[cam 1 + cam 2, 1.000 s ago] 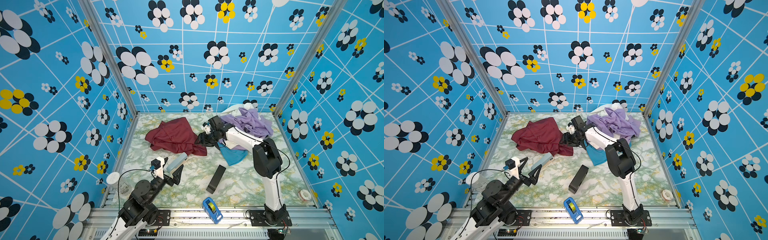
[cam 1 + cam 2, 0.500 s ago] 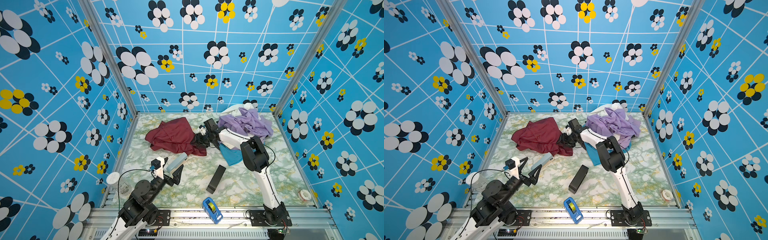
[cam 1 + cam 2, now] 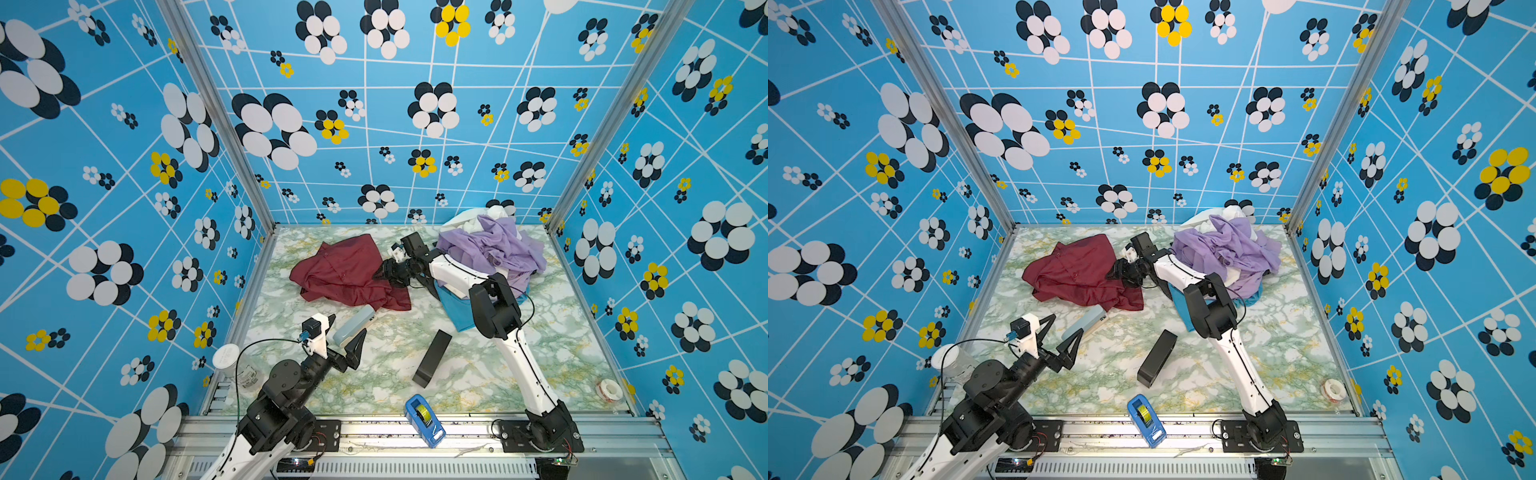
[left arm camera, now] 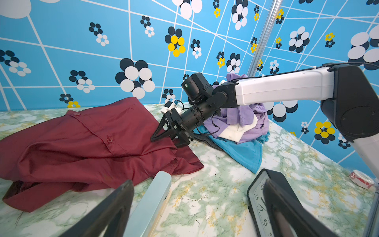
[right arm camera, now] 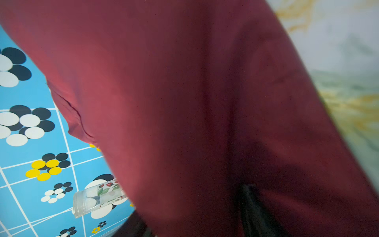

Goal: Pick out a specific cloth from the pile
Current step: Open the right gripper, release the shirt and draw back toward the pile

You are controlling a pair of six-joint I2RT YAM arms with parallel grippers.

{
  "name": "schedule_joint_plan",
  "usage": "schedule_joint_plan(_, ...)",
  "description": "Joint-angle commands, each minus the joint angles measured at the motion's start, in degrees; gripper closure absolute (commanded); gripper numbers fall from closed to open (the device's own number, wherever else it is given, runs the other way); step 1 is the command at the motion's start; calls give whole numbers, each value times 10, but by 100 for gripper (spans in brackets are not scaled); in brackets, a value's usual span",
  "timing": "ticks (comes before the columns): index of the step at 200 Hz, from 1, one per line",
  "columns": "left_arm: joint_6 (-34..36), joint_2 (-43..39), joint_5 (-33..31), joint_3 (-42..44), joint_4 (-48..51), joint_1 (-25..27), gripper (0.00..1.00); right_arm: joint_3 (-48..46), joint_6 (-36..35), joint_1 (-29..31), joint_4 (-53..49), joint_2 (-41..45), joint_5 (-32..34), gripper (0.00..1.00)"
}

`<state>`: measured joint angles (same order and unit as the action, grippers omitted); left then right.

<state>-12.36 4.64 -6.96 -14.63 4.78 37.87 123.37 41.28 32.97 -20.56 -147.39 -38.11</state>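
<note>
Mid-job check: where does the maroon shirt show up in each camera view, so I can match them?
Both top views: the maroon shirt lies left of centre on the table, towards the back.
Left wrist view: the shirt fills the left half, its button placket showing.
Right wrist view: the shirt, blurred, covers most of the picture.
Shared landmark: the right gripper, jaws at the shirt's edge.

Black clock mid-table; blue tape dispenser front edge; tape roll right.
</note>
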Motion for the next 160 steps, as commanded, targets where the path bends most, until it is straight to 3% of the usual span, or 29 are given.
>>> schedule_joint_plan(1, 9, -6, -9, 7, -5, -5, 1, 44, 9, 12, -11, -25, -14, 38)
schedule_joint_plan(55, 9, -6, -9, 5, -3, -5, 1, 177, 14, 31, -41, -94, -34, 38)
schedule_joint_plan(96, 8, -7, -9, 0, 4, -5, 1, 179, -29, 28, -84, -74, -9, 34)
schedule_joint_plan(136, 5, -7, -4, -12, 14, -5, 1, 86, -94, 25, -78, 29, 37, 19)
schedule_joint_plan(139, 4, -7, -3, -13, 14, -5, 1, 78, -97, 24, -74, 38, 38, 5)
schedule_joint_plan(142, 5, -7, -3, -14, 15, -5, 1, 68, -100, 24, -69, 48, 39, 1)
schedule_joint_plan(160, 1, -7, -2, -22, 22, -5, 1, 21, -118, 21, -53, 104, 48, 1)
